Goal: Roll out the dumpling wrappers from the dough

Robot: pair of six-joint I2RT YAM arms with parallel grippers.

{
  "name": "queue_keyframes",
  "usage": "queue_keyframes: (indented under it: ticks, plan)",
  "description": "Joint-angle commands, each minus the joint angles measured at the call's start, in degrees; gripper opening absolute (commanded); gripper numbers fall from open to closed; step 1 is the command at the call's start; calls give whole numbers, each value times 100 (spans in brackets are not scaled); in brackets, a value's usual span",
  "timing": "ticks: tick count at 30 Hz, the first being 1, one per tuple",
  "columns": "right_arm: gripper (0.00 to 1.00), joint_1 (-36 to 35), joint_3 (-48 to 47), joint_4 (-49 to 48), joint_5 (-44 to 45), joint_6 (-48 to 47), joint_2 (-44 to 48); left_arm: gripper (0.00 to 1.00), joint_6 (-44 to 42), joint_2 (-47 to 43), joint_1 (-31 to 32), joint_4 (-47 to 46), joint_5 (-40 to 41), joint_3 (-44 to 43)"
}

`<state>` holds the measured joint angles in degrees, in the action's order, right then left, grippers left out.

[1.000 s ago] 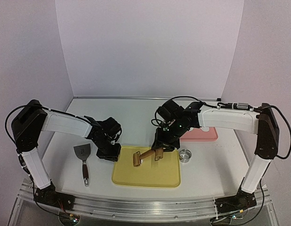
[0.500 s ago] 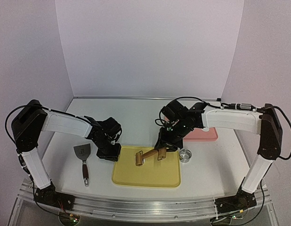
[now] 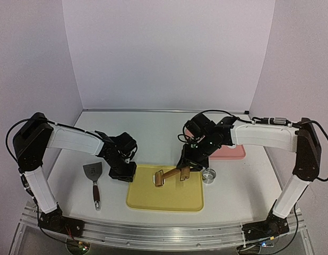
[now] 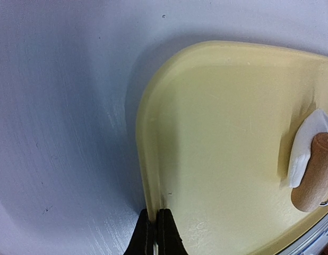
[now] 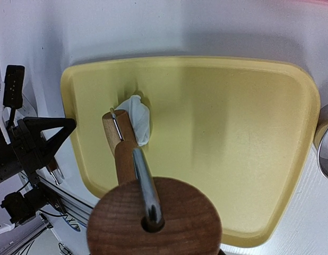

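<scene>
A yellow tray (image 3: 169, 197) lies at the front centre. My left gripper (image 3: 124, 172) is shut on the rim of its left side, and the left wrist view shows the black fingertips (image 4: 165, 236) pinching that rim (image 4: 145, 159). My right gripper (image 3: 189, 164) is shut on the handle of a wooden roller (image 3: 160, 178). The roller's drum (image 5: 115, 133) rests on an irregular white dough piece (image 5: 138, 119) near the tray's left side. The dough (image 4: 304, 143) also shows in the left wrist view, partly under the drum (image 4: 315, 175). My right fingers are hidden behind the handle's end (image 5: 153, 218). No round wrappers are in view.
A metal ring cutter (image 3: 208, 175) stands on the table just right of the tray, and its edge shows in the right wrist view (image 5: 326, 143). A spatula (image 3: 93, 180) lies left of my left gripper. A pink tray (image 3: 227, 152) sits behind my right arm.
My right gripper has moved a little to the right with the roller, so the drum has rolled rightward on the tray. The left gripper has not moved.
</scene>
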<state>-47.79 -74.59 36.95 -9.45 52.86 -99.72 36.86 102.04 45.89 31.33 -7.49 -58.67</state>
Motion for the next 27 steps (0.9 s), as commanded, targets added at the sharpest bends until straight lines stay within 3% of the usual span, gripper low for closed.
queue_keyframes:
  ticks: [1, 27]
  plan:
    - [0, 264, 442, 1641, 1638, 137, -213, 0, -171, 185, -10, 611, 441, 216]
    - [0, 340, 673, 1772, 1824, 128, -30, 0, -127, 132, -10, 585, 450, 269]
